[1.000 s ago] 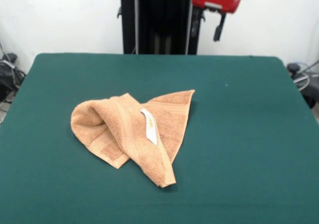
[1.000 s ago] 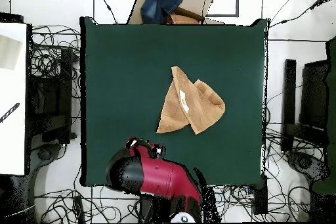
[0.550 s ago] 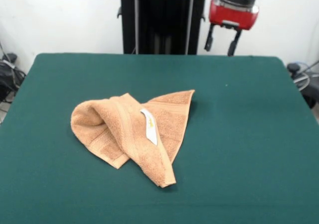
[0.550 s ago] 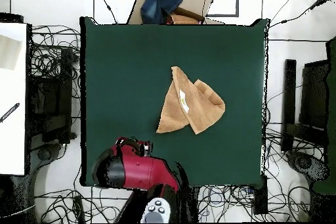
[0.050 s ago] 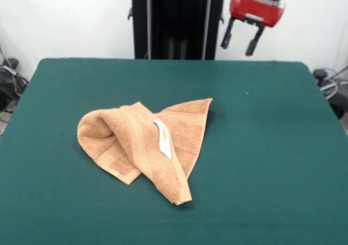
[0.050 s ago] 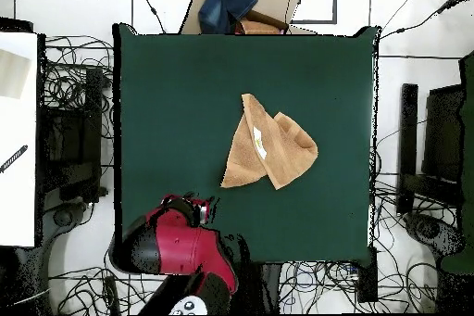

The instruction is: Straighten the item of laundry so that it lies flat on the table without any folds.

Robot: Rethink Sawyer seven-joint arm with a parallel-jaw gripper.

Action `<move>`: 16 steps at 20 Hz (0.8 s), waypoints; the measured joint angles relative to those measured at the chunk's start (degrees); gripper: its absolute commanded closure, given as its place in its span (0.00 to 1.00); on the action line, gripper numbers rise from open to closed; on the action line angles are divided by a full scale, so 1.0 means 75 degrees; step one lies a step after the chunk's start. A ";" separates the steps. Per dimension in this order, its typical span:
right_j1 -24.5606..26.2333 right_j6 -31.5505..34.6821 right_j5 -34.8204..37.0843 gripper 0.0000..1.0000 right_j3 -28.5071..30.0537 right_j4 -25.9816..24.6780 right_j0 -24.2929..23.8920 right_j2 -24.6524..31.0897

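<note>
The item of laundry [image 5: 142,145] is an orange-tan towel lying crumpled on the green table [image 5: 272,147], a little left of the middle. Its sides are folded over each other into a rough triangle, and a white label [image 5: 162,138] shows on top. In the overhead view the towel [image 6: 268,153] lies right of the table's [image 6: 167,99] middle. My gripper [image 5: 237,50] hangs open and empty above the far table edge, well away from the towel. Seen from overhead, the red arm [image 6: 176,243] sits at the table's lower left edge.
A cardboard box with a blue cloth [image 6: 236,5] stands beyond the table's top edge in the overhead view. Cables lie on the floor all around, and a white surface [image 6: 17,136] is at the left. The black pedestal [image 5: 174,22] stands behind the table.
The arm swung left along the table's lower edge in the overhead view. The gripper shifted and tilted at the far edge in the front view. The towel has not moved.
</note>
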 measured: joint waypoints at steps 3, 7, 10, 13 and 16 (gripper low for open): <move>-0.0001 0.0000 0.0000 0.00 -0.0134 0.0003 0.0019 -0.0251; -0.0002 0.0000 0.0000 0.00 -0.0283 0.0003 0.0011 -0.0464; 0.0004 0.0000 0.0002 0.00 -0.0388 0.0003 0.0008 -0.0543; 0.0033 0.0000 0.0002 0.00 -0.0467 0.0003 0.0021 -0.0615; 0.0111 0.0000 0.0002 0.00 -0.0537 0.0026 0.0052 -0.0738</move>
